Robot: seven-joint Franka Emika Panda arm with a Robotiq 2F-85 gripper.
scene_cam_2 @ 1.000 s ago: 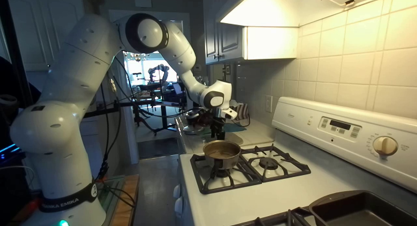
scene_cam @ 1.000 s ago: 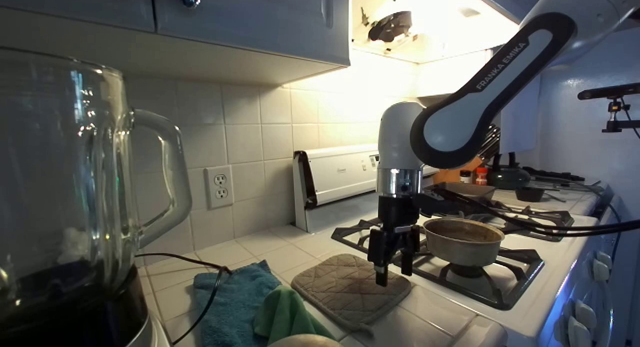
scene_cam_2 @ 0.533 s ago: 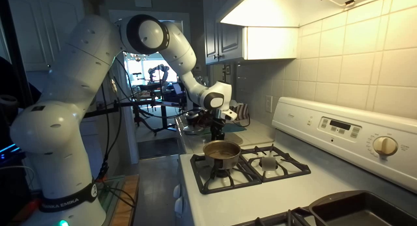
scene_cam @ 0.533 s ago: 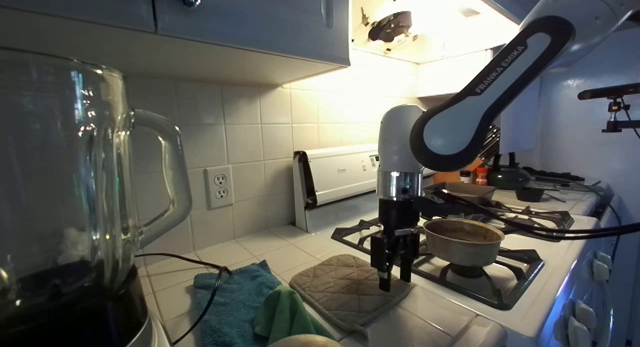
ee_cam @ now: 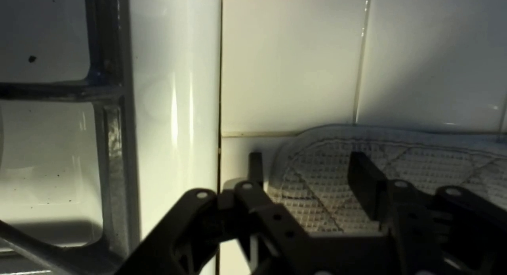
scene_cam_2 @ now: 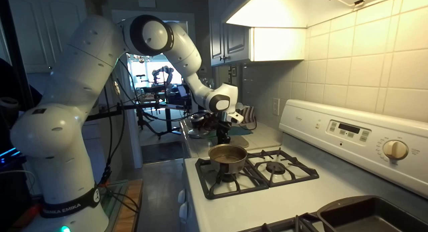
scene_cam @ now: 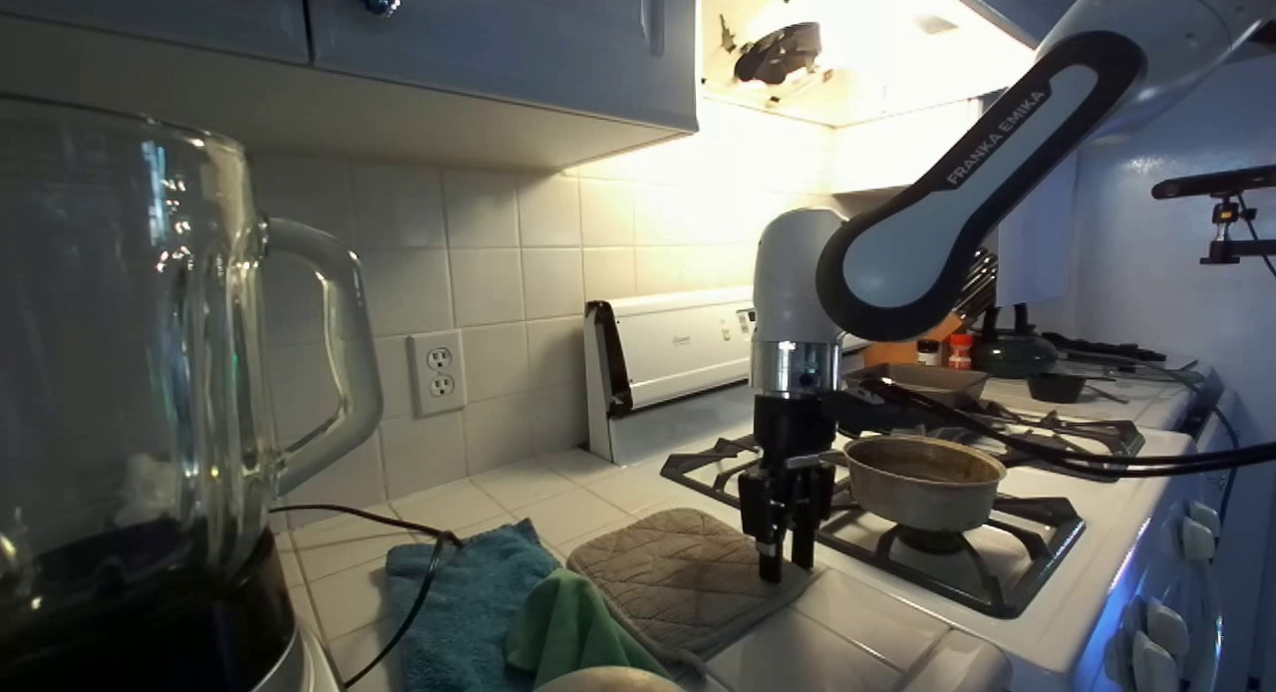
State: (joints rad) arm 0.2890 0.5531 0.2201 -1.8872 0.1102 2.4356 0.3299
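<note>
Straddling one edge of the potholder (scene_cam: 673, 577) (beside the stove (scene_cam_2: 254, 205)), the fingers (ee_cam: 366, 188) stand moderately apart.

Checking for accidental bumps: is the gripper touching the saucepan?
Apart. An exterior view shows a narrow gap between the gripper and the saucepan; the gripper points down at the pot holder instead.
</note>
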